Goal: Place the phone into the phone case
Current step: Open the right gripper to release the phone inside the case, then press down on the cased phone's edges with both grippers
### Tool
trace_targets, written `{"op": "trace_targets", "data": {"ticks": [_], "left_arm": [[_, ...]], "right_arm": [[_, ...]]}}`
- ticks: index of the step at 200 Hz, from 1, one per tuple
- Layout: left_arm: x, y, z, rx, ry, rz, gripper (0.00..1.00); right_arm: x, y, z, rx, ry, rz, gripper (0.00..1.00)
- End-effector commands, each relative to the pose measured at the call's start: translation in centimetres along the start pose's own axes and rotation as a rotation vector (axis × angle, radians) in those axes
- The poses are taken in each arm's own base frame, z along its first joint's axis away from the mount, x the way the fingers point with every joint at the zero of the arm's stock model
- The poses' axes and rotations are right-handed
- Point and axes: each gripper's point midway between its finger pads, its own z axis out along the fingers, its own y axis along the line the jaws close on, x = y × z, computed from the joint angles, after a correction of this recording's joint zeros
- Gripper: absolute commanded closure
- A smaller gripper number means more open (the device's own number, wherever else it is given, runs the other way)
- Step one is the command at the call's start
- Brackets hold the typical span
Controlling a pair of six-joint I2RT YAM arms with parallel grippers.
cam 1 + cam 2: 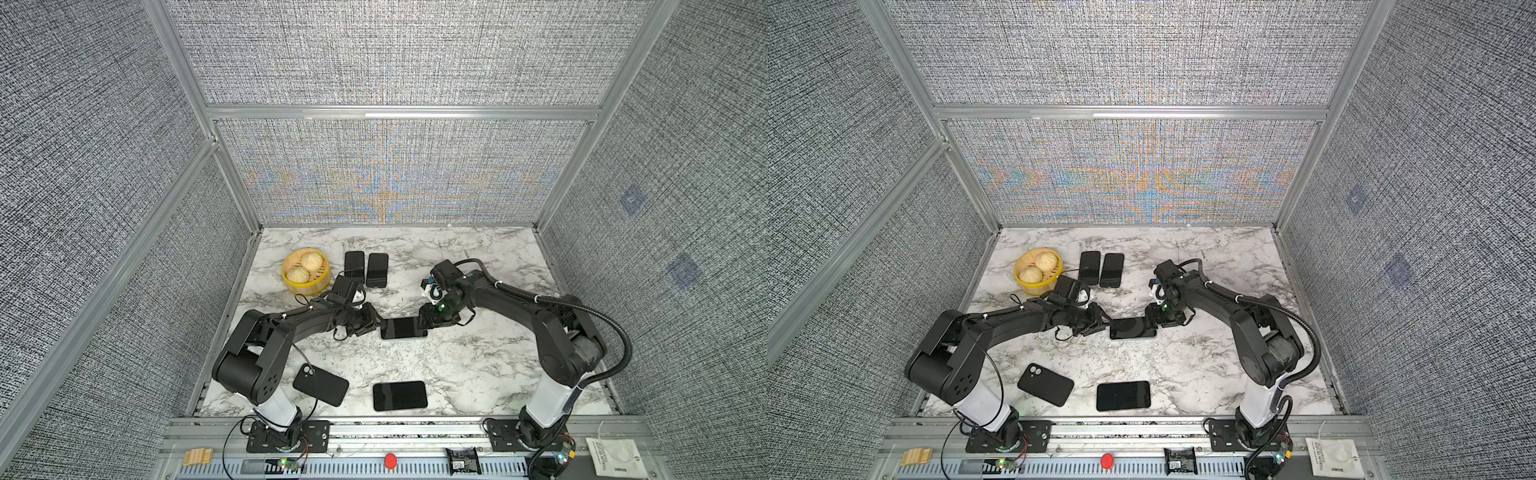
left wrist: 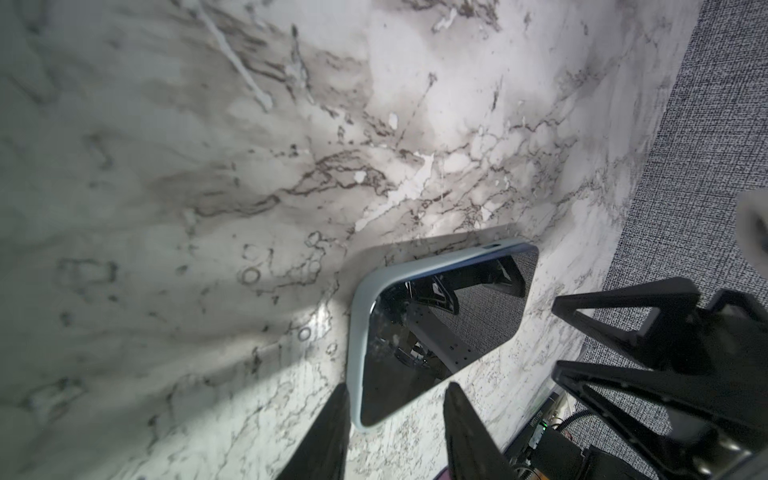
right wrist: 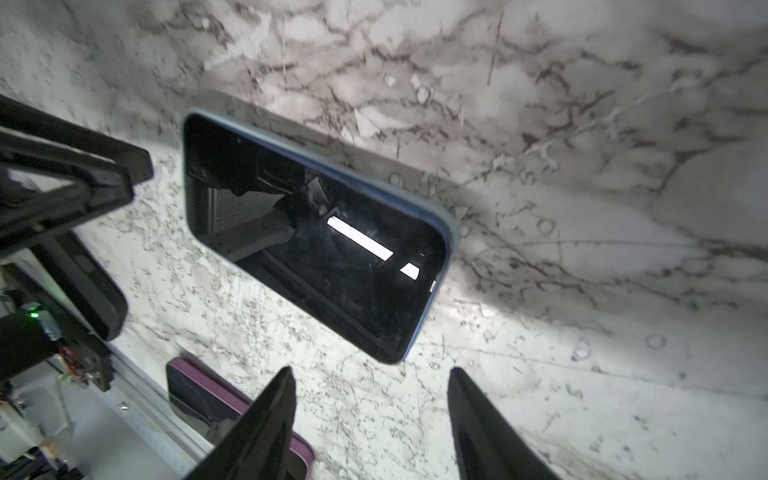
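In both top views, found the phone (image 1: 403,328) lying flat, screen up, about the middle of the marble table (image 1: 457,365). Saw the left pincer (image 1: 377,325) at the phone's left end and the right pincer (image 1: 423,320) at its right end, both low over the table. Beyond the phone, toward the back wall, noted two dark handsets (image 1: 377,269) side by side and, farther left of the phone, a yellow steamer basket (image 1: 305,289) holding two buns (image 1: 312,260). Nearer the front rail than the phone, noted a black case (image 1: 320,384) with a camera cut-out off to the left, and a second phone (image 1: 400,395), dark face up, almost straight in front.

Through the left wrist camera, made out a pale blue case (image 2: 356,353) wrapped around the phone's rim. Found the left pincer's fingers (image 2: 332,428) parted, straddling one corner of the phone; could not tell whether either touched the case. Clamped nothing. Saw the right pincer past the phone's far end, likewise parted.

Through the right wrist camera, found the right pincer released, spread wide over bare table, tips just short of the phone's near corner. Saw the left pincer at the phone's opposite end and, off to the phone's side, the purple-edged second phone.
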Motion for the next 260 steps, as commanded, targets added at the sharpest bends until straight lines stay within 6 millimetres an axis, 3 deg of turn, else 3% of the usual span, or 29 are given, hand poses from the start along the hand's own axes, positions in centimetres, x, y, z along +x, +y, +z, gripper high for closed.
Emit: {"op": "trace_targets", "data": {"ticks": [1, 37, 88, 193, 260], "left_arm": [[0.6, -0.5, 0.0, 0.022, 0.018, 0.038, 0.6], [1.0, -0.5, 0.9, 0.028, 0.045, 0.033, 0.61], [1.3, -0.2, 1.5, 0.014, 0.063, 0.023, 0.64], [1.5, -0.2, 1.7, 0.004, 0.072, 0.022, 0.67], [1.6, 0.1, 2.0, -0.003, 0.073, 0.023, 0.68]], "right_arm": [[0.0, -0.7, 0.1, 0.042, -0.053, 0.035, 0.47], [0.2, -0.5, 0.9, 0.017, -0.067, 0.056, 0.61], [-0.3, 0.1, 1.4, -0.014, -0.062, 0.053, 0.71], [0.3, 0.1, 2.7, -0.043, -0.034, 0.068, 0.86], [0.6, 0.2, 3.9, -0.066, -0.013, 0.074, 0.87]]}}
